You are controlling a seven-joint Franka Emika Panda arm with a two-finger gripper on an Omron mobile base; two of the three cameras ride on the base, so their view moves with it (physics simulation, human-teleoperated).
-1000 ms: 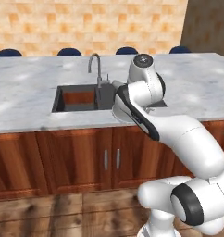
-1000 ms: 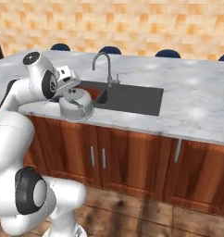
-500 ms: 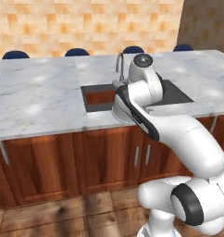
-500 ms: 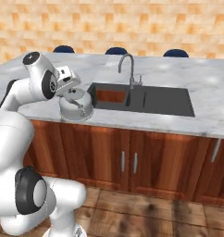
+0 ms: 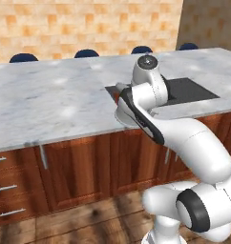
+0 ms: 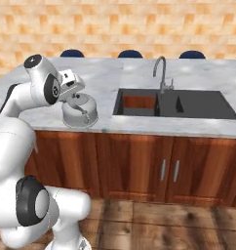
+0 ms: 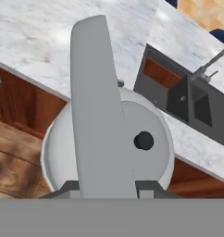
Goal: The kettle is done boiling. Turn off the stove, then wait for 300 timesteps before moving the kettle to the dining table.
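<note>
the gripper is closed on the curved top handle of the kettle, its fingers pinching the grey handle strap. the silver-grey kettle hangs from the hand at the front edge of the dining table, its round body partly over the marble and partly out past the edge, in front of the reddish-brown cabinet doors. whether its base touches the marble cannot be told.

in the hand view the kettle is seen from above: the wide flat handle runs up the middle, a small dark lid knob sits to one side of it, and the wood floor shows below the kettle's rim.

the inset black sink with its curved faucet lies beside the kettle, on the far side from the arm in the right base view. in the left base view the arm covers most of the kettle, with the sink just behind it. dark blue stools line the far side of the table, against an orange tiled wall.

no brand, label or writing can be read on anything.
</note>
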